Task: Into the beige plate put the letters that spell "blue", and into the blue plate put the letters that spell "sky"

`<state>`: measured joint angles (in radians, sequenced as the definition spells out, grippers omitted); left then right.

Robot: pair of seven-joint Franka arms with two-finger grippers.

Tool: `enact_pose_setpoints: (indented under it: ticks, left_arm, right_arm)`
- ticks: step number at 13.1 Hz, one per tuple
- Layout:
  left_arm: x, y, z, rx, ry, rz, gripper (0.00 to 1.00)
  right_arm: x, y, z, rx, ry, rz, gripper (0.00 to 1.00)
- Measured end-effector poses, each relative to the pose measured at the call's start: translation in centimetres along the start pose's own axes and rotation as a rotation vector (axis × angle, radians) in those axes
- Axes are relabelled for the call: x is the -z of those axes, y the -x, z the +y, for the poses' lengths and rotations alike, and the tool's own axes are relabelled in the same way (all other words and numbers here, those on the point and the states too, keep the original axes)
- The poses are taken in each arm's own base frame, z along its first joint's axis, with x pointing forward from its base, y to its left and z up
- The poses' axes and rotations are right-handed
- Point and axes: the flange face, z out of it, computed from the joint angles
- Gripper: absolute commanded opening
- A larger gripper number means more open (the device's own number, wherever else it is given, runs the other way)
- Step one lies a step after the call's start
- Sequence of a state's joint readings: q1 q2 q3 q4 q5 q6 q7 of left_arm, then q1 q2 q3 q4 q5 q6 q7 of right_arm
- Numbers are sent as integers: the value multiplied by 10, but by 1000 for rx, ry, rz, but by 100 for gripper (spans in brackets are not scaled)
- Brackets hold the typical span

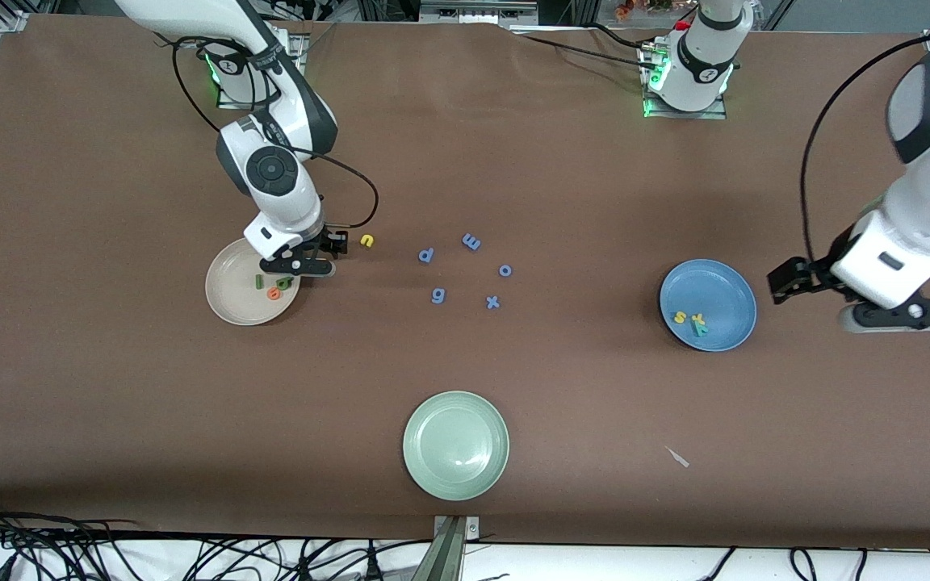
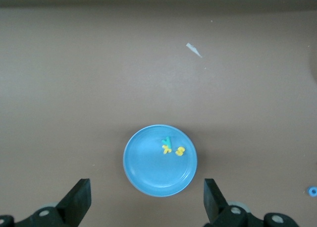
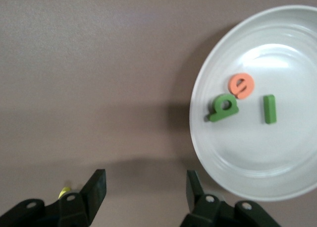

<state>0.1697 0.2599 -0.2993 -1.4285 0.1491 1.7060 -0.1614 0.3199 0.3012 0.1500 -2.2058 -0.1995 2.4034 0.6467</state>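
The beige plate point(image 1: 231, 292) point(image 3: 277, 162) holds the dark green b point(image 1: 283, 282) point(image 3: 224, 107), the orange e point(image 1: 274, 293) point(image 3: 241, 85) and the green l point(image 1: 258, 281) point(image 3: 269, 109). My right gripper point(image 1: 307, 265) point(image 3: 146, 187) hangs open and empty over bare table just beside that plate's rim. The yellow u point(image 1: 366, 240) lies on the table close by. In the blue plate point(image 1: 719, 286) point(image 2: 148, 167) lie the yellow s point(image 1: 680, 317) point(image 2: 180, 151), yellow k point(image 1: 697, 317) point(image 2: 167, 148) and teal y point(image 1: 701, 327) point(image 2: 167, 142). My left gripper point(image 1: 907, 313) point(image 2: 147, 197) is moving, open and high up, to the side of the blue plate, at the left arm's end of the table.
Blue letters p point(image 1: 425, 255), m point(image 1: 471, 241), o point(image 1: 504, 270), g point(image 1: 437, 296) and x point(image 1: 492, 303) lie mid-table. A pale green plate point(image 1: 455, 445) sits nearer the front camera. A small white scrap point(image 1: 677, 457) point(image 2: 194, 49) lies near it.
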Motion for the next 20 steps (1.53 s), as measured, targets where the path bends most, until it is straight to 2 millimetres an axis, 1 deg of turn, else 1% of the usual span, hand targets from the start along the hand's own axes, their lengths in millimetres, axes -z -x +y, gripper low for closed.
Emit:
enact_pose_setpoints:
  ticks: [2,3,5,7,8,10,11,13,15,17,20]
  left_arm:
    - [5,13,-17,7,2,-12,100]
    - [6,22,-23,15,-2,-20,100]
    - [14,40,-29,27,5,-16,100]
    - [27,59,-24,18,4,15,100]
    - [30,70,-20,7,4,29,100]
    - [33,89,-12,-46,2,44,100]
    - [35,95,-11,-70,1,49,100]
    - [35,99,-10,-84,3,43,100]
    - [32,103,-10,-73,30,4,100]
    - [34,104,-13,-68,33,-27,100]
    - [37,101,-11,-72,32,-46,100]
  right_arm:
    - [8,4,2,-73,-13,-12,73]
    - [10,8,1,-112,-29,-24,73]
    - [12,16,-5,-178,-62,-36,73]
    - [7,23,-10,-232,-93,-16,73]
    - [4,29,-14,-252,-106,-8,73]
    - [0,40,-29,-280,-131,2,73]
    - [-3,46,-37,-289,-145,6,73]
    - [-14,52,-49,-295,-172,14,73]
    - [-28,57,-60,-293,-194,16,70]
    - [-41,63,-70,-282,-208,15,70]
    - [-55,64,-73,-283,-224,16,70]
